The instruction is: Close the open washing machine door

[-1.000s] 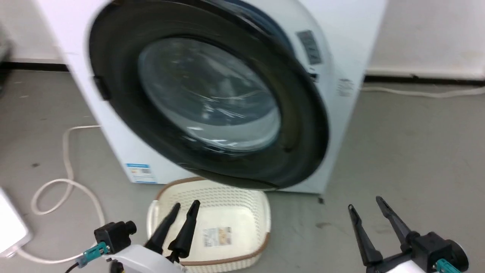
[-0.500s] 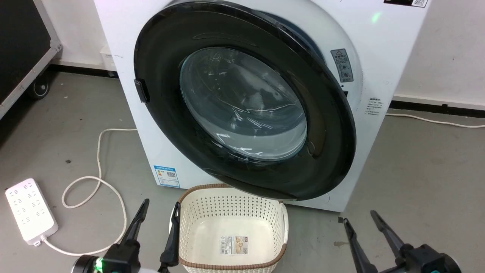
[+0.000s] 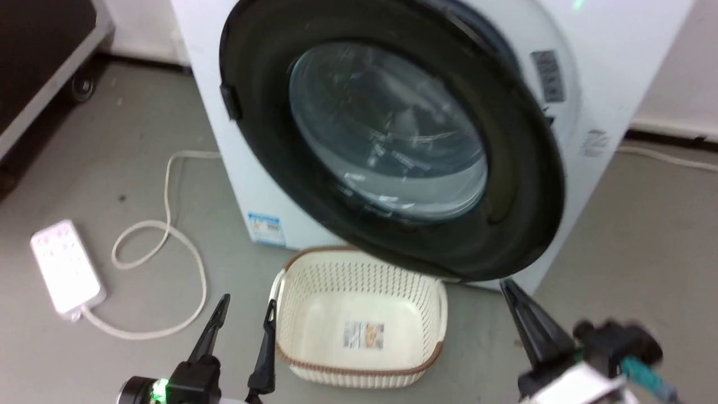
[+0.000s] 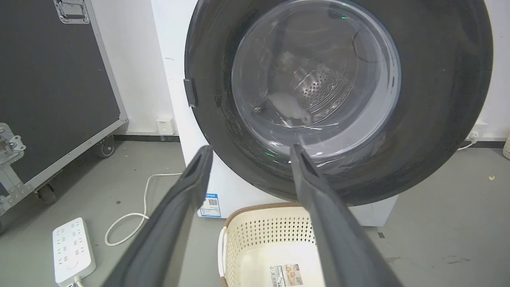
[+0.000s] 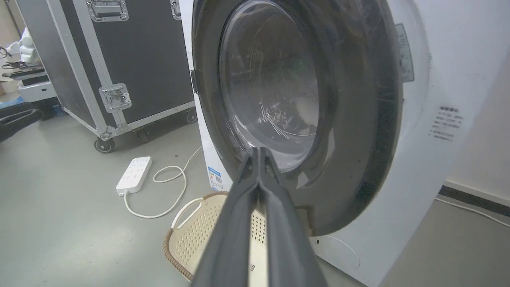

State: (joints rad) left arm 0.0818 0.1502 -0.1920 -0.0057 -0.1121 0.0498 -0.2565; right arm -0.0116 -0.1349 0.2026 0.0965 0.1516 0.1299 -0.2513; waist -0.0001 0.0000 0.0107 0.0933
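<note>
The washing machine [image 3: 611, 84] is a big white box on the grey floor. Its door [image 3: 516, 168], a wide black rim around a clear domed window, stands swung out from the front, hinged on the left. The door [image 4: 438, 99] looms beyond my left gripper [image 4: 251, 148], whose jaws are open and empty. In the head view the left gripper [image 3: 247, 306] sits low, beside the basket. My right gripper [image 3: 507, 286] is shut on nothing, its tip just below the door's lower rim. In the right wrist view the right gripper [image 5: 259, 150] points at the door [image 5: 358, 119].
A cream perforated basket [image 3: 359, 314] stands on the floor under the door. A white power strip [image 3: 66, 266] with a looped cord [image 3: 168, 241] lies to the left. A black wheeled flight case [image 5: 139, 59] stands left of the machine.
My right gripper has gone from open to shut and has risen toward the door's lower edge. The head camera has shifted. The left gripper stays open.
</note>
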